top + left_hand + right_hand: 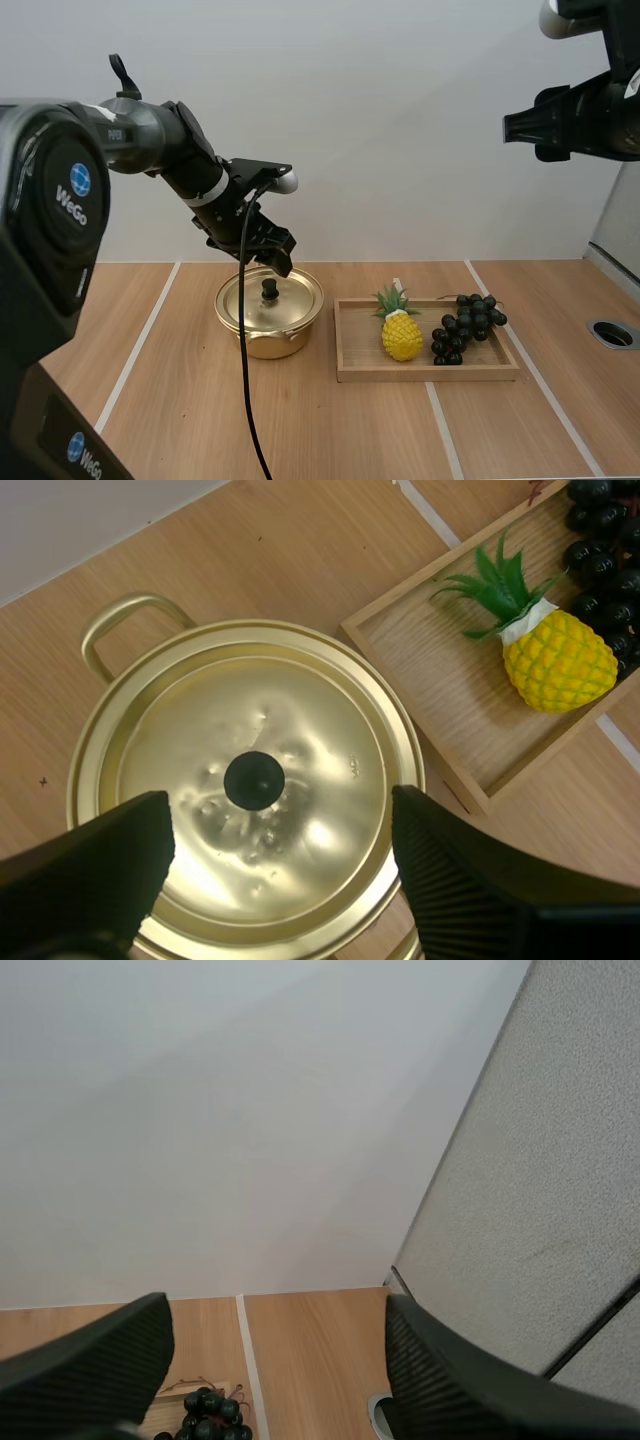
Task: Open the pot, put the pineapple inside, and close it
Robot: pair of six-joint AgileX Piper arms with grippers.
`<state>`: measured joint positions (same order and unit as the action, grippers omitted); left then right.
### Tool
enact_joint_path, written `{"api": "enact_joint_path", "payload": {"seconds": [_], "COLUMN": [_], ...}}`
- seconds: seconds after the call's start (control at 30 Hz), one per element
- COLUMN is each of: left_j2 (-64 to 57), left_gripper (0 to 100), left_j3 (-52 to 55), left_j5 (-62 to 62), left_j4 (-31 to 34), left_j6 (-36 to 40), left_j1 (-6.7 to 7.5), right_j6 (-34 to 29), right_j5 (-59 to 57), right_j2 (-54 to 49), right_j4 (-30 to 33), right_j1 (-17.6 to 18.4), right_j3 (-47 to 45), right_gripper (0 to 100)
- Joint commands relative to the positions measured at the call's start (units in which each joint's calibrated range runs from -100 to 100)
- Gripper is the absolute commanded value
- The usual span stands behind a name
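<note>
Over the pot [270, 318], left claw [275, 815] hung wide open, holding nothing, one finger on each side of the black knob [253, 779] and just above it, not touching. Gold lid [300, 710] was seated on the pot. It stood on the worktop [170, 390] just left of the tray [362, 372], apart from it. Yellow pineapple [401, 336] sat in the tray's left half; couldn't tell if upright or tilted. Dark grapes [466, 324] lay just beside it in the right half. High over the worktop's right side, right claw [515, 128] was well apart from everything, fingers spread wide, gripping nothing. Right wrist view had the grapes below that claw.
</note>
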<state>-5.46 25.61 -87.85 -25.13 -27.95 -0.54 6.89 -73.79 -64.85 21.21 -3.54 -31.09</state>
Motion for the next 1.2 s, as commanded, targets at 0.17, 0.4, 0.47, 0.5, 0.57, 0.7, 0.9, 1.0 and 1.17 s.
{"api": "enact_joint_path", "payload": {"seconds": [0.17, 0.4, 0.47, 0.5, 0.57, 0.7, 0.9, 1.0, 1.17], "left_j2": [6.9, 10.7, 11.6, 12.0, 12.8, 14.2, 14.5, 14.5, 14.5], "left_gripper": [100, 100, 100, 100, 100, 100, 100, 100, 17], "left_j3": [-4.0, -6.5, -6.6, -6.6, -6.6, -6.6, -6.6, -6.6, -6.6], "left_j5": [0.5, 0.5, 0.3, 0.1, -0.1, -0.1, 1.6, 2.0, 2.9], "left_j4": [1.4, 2.7, 2.7, 2.7, 2.7, 2.7, 2.7, 2.7, 2.7], "left_j6": [-0.8, -1.7, -1.9, -2.0, -2.2, -2.7, -4.1, -5.1, -3.6], "left_j1": [0.13, 0.13, 0.13, 0.13, 0.13, 0.13, 0.13, 0.13, 0.13], "right_j6": [0.1, -0.2, -0.2, -0.2, -0.2, -0.2, 0.0, 0.1, 0.1], "right_j5": [-1.7, -2.5, -2.8, -2.8, -2.8, -2.8, -2.8, -3.1, -3.3], "right_j2": [-0.6, -0.6, -0.6, -0.6, -0.6, -0.6, -0.6, -0.6, -0.6], "right_j4": [-2.9, -2.9, -2.9, -2.9, -2.9, -2.9, -2.9, -2.9, -2.9], "right_j1": [-0.2, -0.2, -0.2, -0.2, -0.2, -0.2, -0.2, -0.2, -0.2], "right_j3": [0.4, 0.4, 0.4, 0.4, 0.4, 0.4, 0.4, 0.4, 0.4], "right_gripper": [81, 41, 42, 44, 51, 70, 86, 86, 86]}}
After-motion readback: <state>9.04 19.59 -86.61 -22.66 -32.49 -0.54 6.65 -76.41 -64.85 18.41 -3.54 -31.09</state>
